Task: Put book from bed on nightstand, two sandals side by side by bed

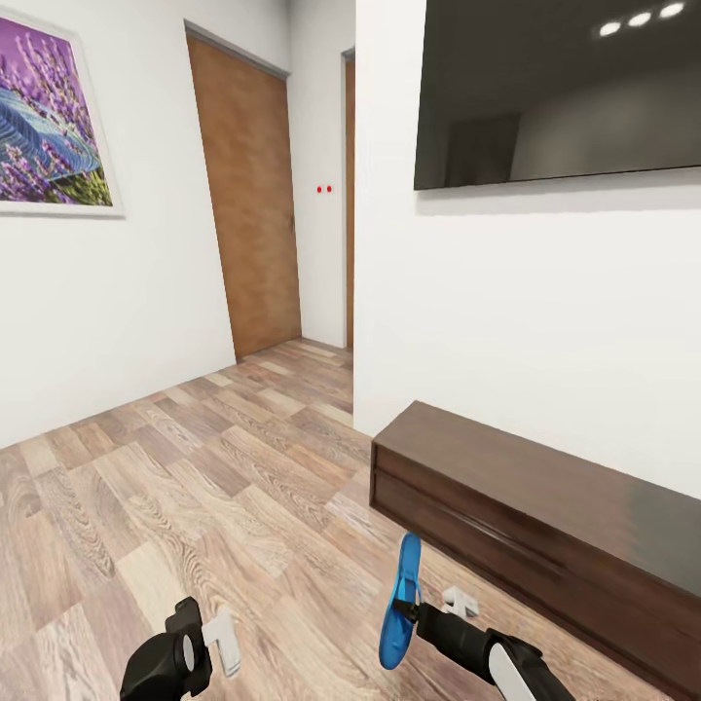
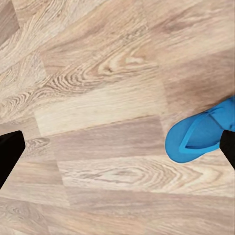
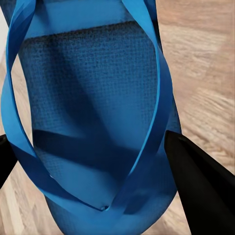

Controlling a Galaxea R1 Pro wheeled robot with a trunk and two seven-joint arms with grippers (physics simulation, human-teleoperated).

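Note:
My right gripper point(image 1: 409, 611) is shut on a bright blue sandal point(image 1: 399, 604), which hangs on edge above the floor, toe down. In the right wrist view the sandal point(image 3: 93, 112) and its straps sit between the dark fingers point(image 3: 200, 191). My left gripper point(image 1: 222, 638) is low at the left, open and holding nothing, its fingers point(image 2: 7, 154) wide apart over bare planks. A blue sandal point(image 2: 200, 134) shows at the edge of the left wrist view; I cannot tell whether it is the held one. Book, bed and nightstand are out of view.
A long low dark cabinet point(image 1: 545, 516) runs along the white wall at the right, under a wall-mounted dark screen point(image 1: 555, 88). A brown door point(image 1: 248, 204) and a passage lie ahead at the left. Wood-plank floor point(image 1: 195, 487) spreads in front.

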